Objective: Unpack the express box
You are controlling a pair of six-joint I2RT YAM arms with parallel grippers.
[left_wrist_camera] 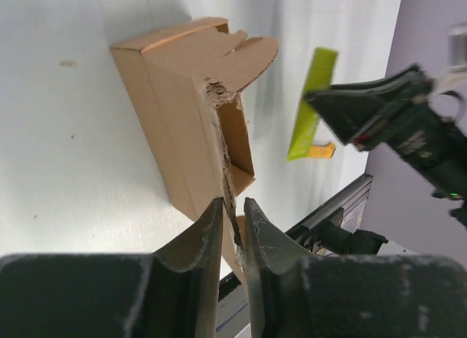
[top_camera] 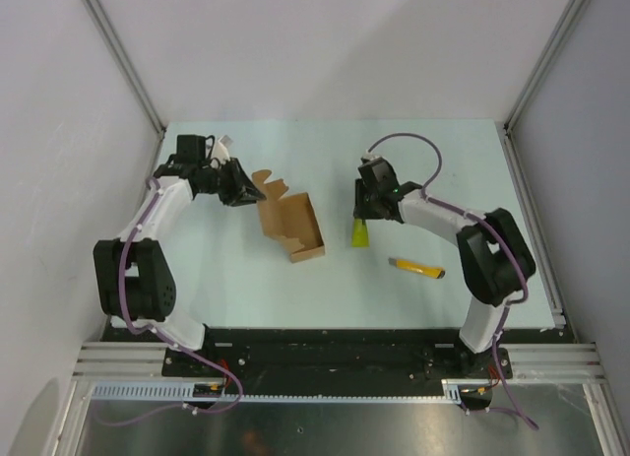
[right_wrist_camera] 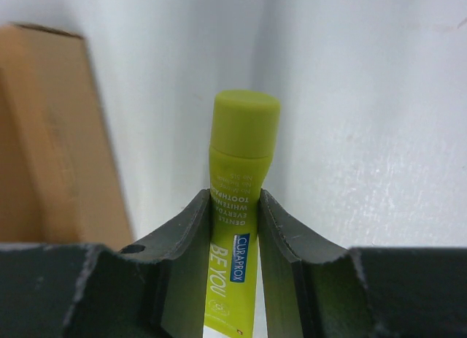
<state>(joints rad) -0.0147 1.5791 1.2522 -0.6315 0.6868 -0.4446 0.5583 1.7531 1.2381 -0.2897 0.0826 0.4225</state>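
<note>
Mid-table, a bit left of centre, the box (top_camera: 292, 227) lies open, its flap (top_camera: 264, 183) thrown back toward the far left. The left pincer (left_wrist_camera: 232, 206) has the flap's torn edge in its narrow gap, prob. to steady the box & hold it open. Can't tell if it's pinching the card or just loose around it. The right pincer (right_wrist_camera: 235, 196) is pressed onto a yellow-green tube (right_wrist_camera: 237, 163), cap end poking past the fingertips. It holds the tube just right of the box & apart from it. Looks like the unpacked item, not yet set down. The knife (top_camera: 417, 269) lies untouched on the table (top_camera: 443, 161), nearer the right arm's base. The left arm reaches fwd, then bends inward, raised well above the table. The right arm folds leftward, wrist angled down.
</note>
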